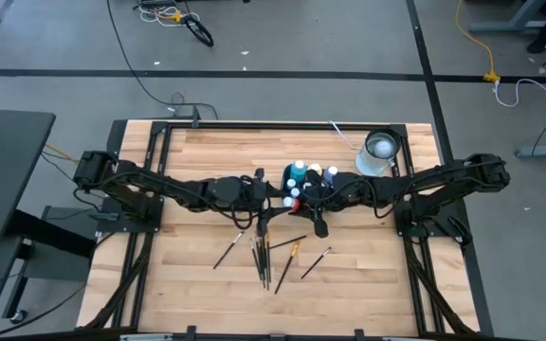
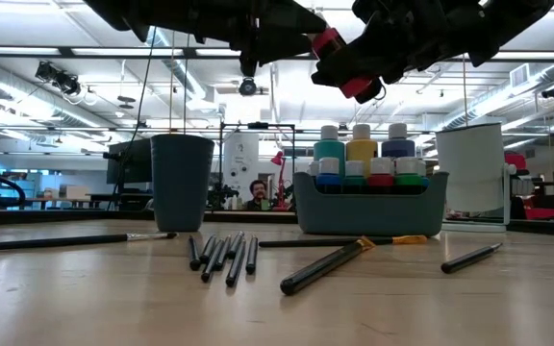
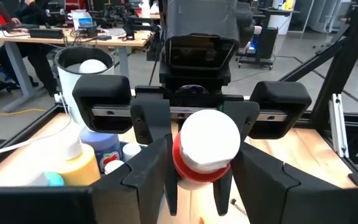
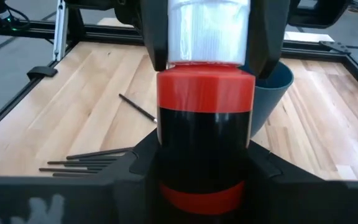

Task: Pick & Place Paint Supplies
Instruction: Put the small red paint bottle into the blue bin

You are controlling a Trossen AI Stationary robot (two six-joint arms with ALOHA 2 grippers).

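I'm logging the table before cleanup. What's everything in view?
red bottle: one, white-capped, held aloft by the right end effector.
bottles: several; blue, green, yellow, red; in the bin.
bin: one, grey-blue, mid-table.
paintbrushes: about nine, dark, loose before the bin.
cup: one, blue-grey, beside the bin.
white container: one, on the bin's other side.
left end effector: part open around red bottle.
right end effector: shut on red bottle.

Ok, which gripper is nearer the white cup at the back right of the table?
Right. The right gripper sits a short way toward the table's middle from the white cup; the left gripper is farther off, beyond the red paint bottle the right one grips.
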